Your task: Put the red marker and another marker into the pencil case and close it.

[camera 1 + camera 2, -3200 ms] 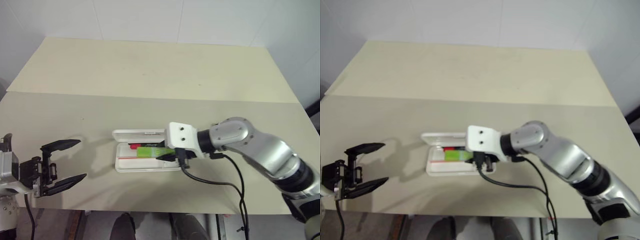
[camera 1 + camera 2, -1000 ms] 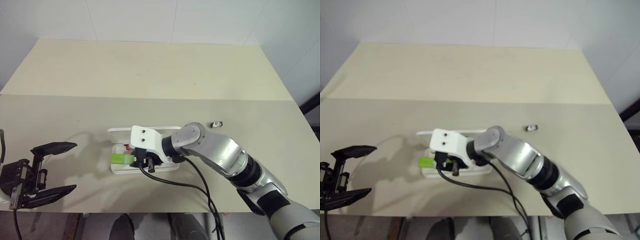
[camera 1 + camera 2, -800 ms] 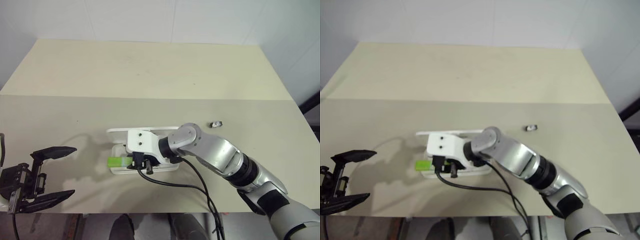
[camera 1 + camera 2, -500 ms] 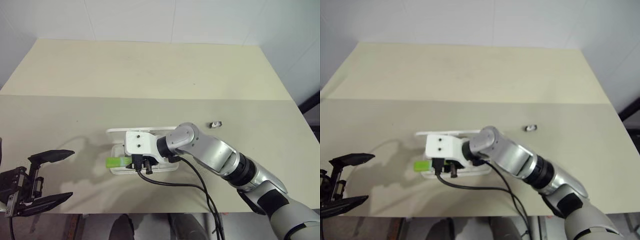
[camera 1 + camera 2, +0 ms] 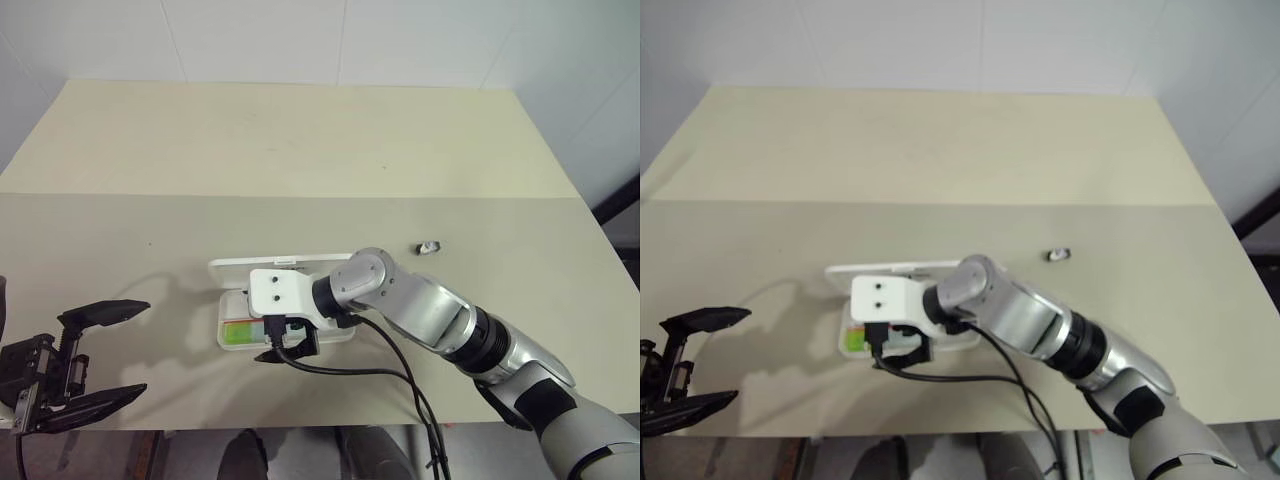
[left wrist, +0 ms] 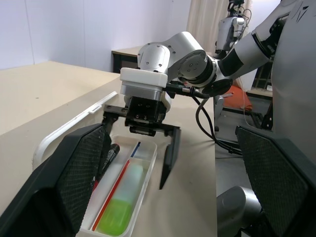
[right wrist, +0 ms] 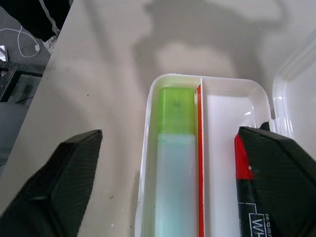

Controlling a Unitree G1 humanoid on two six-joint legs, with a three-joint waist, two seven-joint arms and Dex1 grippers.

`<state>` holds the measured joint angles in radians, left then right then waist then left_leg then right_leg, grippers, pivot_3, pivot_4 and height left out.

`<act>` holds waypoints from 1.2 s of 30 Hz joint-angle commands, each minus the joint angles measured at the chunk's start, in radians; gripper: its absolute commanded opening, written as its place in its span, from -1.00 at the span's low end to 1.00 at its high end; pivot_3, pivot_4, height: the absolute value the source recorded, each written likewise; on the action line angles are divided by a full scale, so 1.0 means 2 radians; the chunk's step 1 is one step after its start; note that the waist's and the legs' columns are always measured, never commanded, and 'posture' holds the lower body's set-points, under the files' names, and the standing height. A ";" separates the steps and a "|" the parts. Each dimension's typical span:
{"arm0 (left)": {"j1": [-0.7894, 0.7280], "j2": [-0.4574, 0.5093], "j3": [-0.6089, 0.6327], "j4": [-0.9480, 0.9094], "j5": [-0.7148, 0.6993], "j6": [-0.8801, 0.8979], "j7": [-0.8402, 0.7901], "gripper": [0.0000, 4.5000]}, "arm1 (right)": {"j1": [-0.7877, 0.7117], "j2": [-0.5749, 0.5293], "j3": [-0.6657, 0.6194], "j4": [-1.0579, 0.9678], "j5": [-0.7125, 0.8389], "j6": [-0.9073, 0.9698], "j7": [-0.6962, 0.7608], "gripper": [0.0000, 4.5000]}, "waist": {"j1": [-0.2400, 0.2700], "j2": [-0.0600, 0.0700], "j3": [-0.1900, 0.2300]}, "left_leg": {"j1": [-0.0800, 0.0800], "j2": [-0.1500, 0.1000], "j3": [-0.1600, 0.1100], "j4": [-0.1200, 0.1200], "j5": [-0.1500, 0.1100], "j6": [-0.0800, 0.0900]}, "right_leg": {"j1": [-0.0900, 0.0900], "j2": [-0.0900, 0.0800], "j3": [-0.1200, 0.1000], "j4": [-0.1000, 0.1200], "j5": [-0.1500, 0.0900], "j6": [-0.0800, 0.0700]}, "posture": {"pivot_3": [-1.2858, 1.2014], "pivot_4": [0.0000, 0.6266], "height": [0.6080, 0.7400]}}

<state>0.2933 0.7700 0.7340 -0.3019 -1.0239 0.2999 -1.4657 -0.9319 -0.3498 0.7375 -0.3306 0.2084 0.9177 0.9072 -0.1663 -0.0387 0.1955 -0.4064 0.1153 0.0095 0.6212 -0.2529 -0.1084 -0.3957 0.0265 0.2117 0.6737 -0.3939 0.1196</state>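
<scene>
The table (image 5: 300, 150) takes up most of the room, a pale beige top with a seam running across it, its near edge in view near the bottom of the head views. On it, near the front, lies the case (image 7: 146, 163), white, open, its lid (image 5: 240, 267) tilted up behind the tray.

The right arm reaches in from the right and bends over the case, and its white wrist block hides most of the tray from above. The right gripper (image 6: 143, 148) hangs just over the tray with its jaws spread wide, one finger outside the tray's near wall and the other over the far side by the lid; it grips nothing.

The left gripper (image 5: 100, 355) sits well off to the left at the table's front edge, jaws apart and empty, partly cut off by the frame.

Inside the tray the green marker (image 7: 175, 163) lies flat in the near compartment, its bright green cap toward the tray's left end. A thin red divider runs beside it. The red marker (image 7: 247, 192) lies in the far compartment; a finger covers part of it, so just the red cap and some of the black barrel with white lettering show.

A small dark object (image 5: 431, 246) rests on the table to the right, well apart from the case; it is too small to make out.
</scene>
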 commanded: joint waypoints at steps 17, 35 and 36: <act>-0.039 -0.011 -0.041 -0.014 0.007 0.001 0.014 1.00 | 0.014 -0.055 -0.156 -0.070 0.164 0.163 0.046 0.99 | 0.001 0.000 0.000 | 0.000 0.000 -0.001 0.000 0.000 0.000 | 0.000 0.000 -0.001 0.000 0.000 0.000 | 0.03 -0.52 1.00; -0.116 -0.030 -0.121 -0.001 0.021 -0.005 0.024 1.00 | 0.139 -0.342 -0.261 -0.025 0.121 0.102 0.000 0.99 | 0.018 0.000 0.000 | 0.000 -0.001 0.001 -0.001 -0.001 0.001 | 0.002 -0.001 0.000 -0.005 0.000 0.001 | 0.03 -0.52 1.00; -0.122 -0.030 -0.123 0.003 0.023 -0.006 0.022 1.00 | 0.140 -0.338 -0.260 -0.010 0.107 0.088 -0.010 0.99 | 0.017 0.000 0.000 | 0.000 -0.001 0.001 0.000 -0.001 0.001 | 0.002 -0.001 0.000 -0.005 0.001 0.001 | 0.03 -0.52 1.00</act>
<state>0.0598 0.7072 0.4893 -0.2975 -0.9838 0.3020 -1.4126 -0.6508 -1.0181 0.2275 -0.3755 0.4690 1.1471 0.9147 -0.1314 -0.0379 0.1961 -0.4065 0.1140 0.0119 0.6208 -0.2544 -0.1055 -0.3922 0.0254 0.2130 0.6635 -0.3923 0.1226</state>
